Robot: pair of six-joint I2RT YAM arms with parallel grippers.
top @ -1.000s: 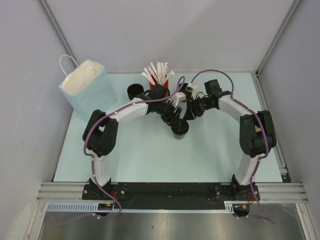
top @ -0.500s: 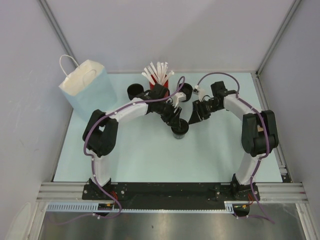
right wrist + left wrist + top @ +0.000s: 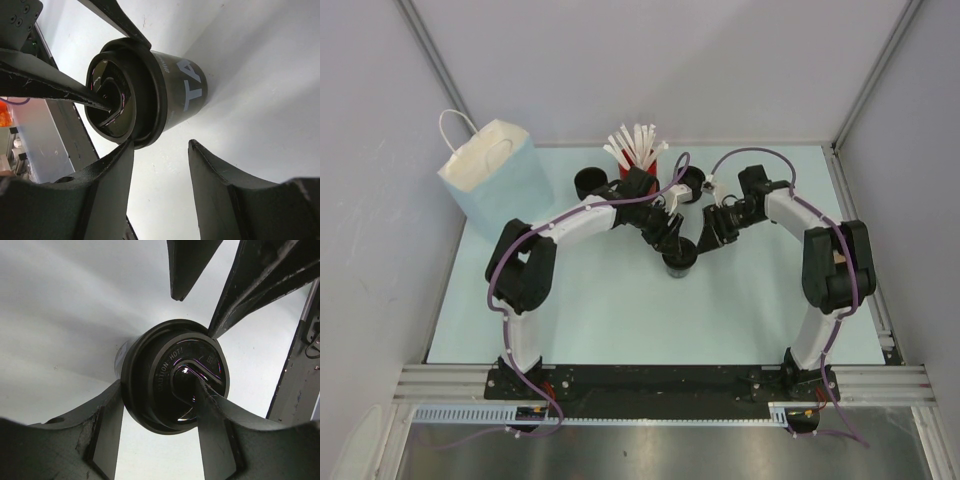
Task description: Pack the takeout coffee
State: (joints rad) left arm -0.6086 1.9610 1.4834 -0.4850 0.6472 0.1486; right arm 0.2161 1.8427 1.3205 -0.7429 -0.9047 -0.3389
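Takeout coffee (image 3: 680, 262) stands upright mid-table. The left gripper (image 3: 159, 386) pinches its lid, one finger outside the rim, one in the recess. The right gripper (image 3: 161, 145) gapes with the coffee beside it, not between. Paper bag (image 3: 495, 175) sits far-left, so the left arm is nearer.

Bench cell, even light.
Pale mint tabletop (image 3: 620, 320) sat btw plain grey walls (image 3: 650, 70); aluminium rail (image 3: 660, 381) ran along near edge.

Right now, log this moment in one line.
left gripper: fingers on takeout coffee lid, grip unclear | right gripper: open, fingertip at lid rim
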